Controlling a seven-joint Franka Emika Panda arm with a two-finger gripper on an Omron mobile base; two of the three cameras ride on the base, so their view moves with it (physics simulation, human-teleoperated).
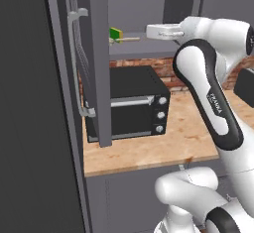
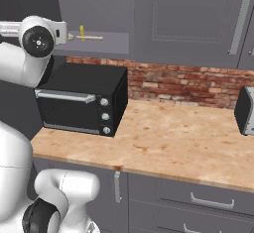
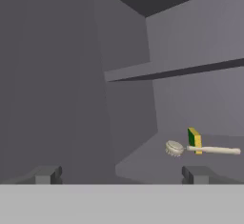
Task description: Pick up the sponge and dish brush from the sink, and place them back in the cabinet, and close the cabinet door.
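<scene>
Hand point(image 3: 119, 174) open, empty; sponge point(image 3: 194, 138), dish brush point(image 3: 200, 148) apparently touching on cabinet point(image 3: 143, 163) shelf.

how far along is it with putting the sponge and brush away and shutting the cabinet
Both look put away: the green-and-yellow sponge and the cream-headed dish brush lie on the grey wall cabinet's shelf. The tool is open, holding nothing. Left: closing the grey cabinet door, which stands open.

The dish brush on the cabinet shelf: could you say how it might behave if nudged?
The dish brush looks slim and stiff, probably light. Its round head might let it pivot or roll. It lies against the sponge, so a nudge would likely shift both.
</scene>
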